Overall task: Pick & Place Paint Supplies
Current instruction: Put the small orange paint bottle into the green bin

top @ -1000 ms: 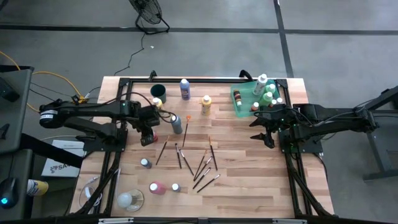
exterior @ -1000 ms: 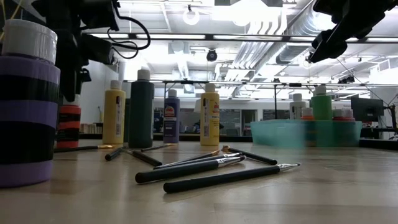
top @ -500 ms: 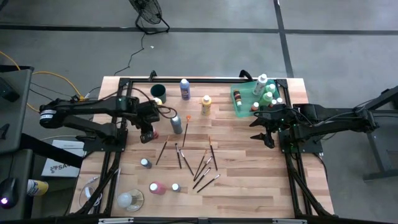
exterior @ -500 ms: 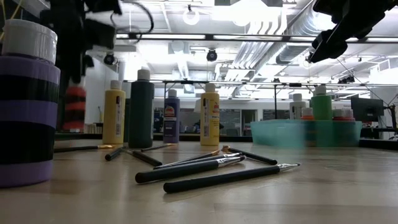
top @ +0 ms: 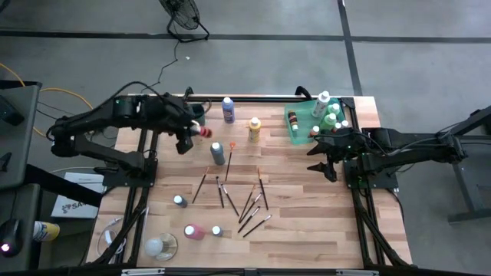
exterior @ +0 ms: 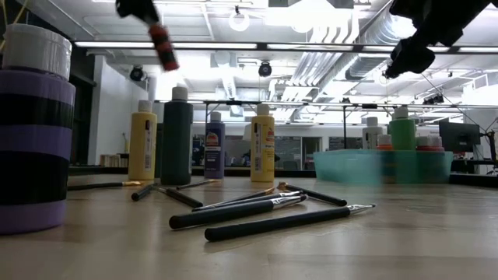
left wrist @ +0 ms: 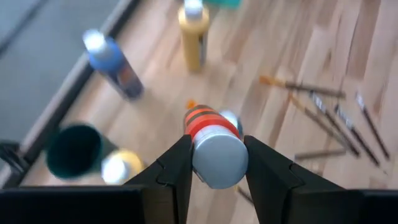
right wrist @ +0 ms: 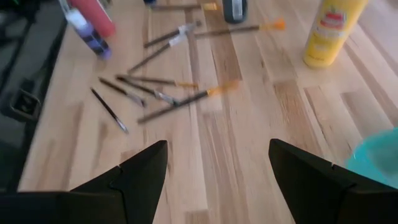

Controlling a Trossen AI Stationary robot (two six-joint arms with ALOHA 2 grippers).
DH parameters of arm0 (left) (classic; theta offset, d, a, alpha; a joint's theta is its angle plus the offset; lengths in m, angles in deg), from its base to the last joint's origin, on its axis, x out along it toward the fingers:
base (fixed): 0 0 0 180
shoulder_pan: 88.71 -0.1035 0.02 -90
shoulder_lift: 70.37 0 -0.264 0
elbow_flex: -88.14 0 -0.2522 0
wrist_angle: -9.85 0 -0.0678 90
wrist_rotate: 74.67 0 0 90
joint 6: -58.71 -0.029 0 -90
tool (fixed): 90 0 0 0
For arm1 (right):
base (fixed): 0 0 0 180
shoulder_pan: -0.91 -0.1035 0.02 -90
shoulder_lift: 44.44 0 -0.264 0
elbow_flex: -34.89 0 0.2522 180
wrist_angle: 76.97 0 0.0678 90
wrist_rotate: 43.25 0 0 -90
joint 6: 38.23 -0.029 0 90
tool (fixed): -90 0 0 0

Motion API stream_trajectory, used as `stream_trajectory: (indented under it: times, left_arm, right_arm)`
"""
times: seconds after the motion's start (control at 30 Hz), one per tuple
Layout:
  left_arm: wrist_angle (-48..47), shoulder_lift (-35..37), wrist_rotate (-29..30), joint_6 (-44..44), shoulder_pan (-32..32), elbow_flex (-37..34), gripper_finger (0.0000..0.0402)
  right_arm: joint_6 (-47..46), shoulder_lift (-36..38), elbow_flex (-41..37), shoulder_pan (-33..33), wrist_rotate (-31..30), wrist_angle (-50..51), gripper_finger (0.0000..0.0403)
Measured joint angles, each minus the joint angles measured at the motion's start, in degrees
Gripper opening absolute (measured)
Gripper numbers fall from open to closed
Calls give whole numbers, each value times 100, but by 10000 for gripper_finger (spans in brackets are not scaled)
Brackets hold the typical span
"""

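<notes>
Red-and-black striped, grey-capped, the small paint bottle [left wrist: 211, 143] is clamped between my left gripper's [top: 186, 140] fingers, tilted and carried high above the wooden surface [top: 307, 230]. A second ago it stood on the boards at the left side; now it is lifted clear and has swung toward the far left corner, near the dark round cup [top: 195, 112] and the blue bottle [top: 228, 110]. I read that as the pick done and the carry begun; the translucent green rectangular tray [top: 294, 125], already holding several bottles, sits well across the surface. My right gripper [top: 331, 165] hangs beside that tray with its fingers spread wide, holding nothing. The thin dark-handled paintbrushes [top: 245, 201] lie scattered mid-surface, the yellow bottle [top: 254, 129] upright beyond them, untouched.
</notes>
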Motion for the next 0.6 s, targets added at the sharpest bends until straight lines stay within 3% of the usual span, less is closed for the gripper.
stream_trajectory:
  times: [0.23,0.43,0.6]
  left_arm:
    - [169,-810,63,-563,-1,973,119]
    - [373,-1776,-118,-1007,-1,1664,119]
    - [686,-2529,-502,-1266,-1,2254,119]
  right_arm:
    - [109,-81,0,0,18,-1610,275]
    - [729,-494,9,0,-398,-3374,275]
    - [1209,-1155,188,0,-622,-3833,275]
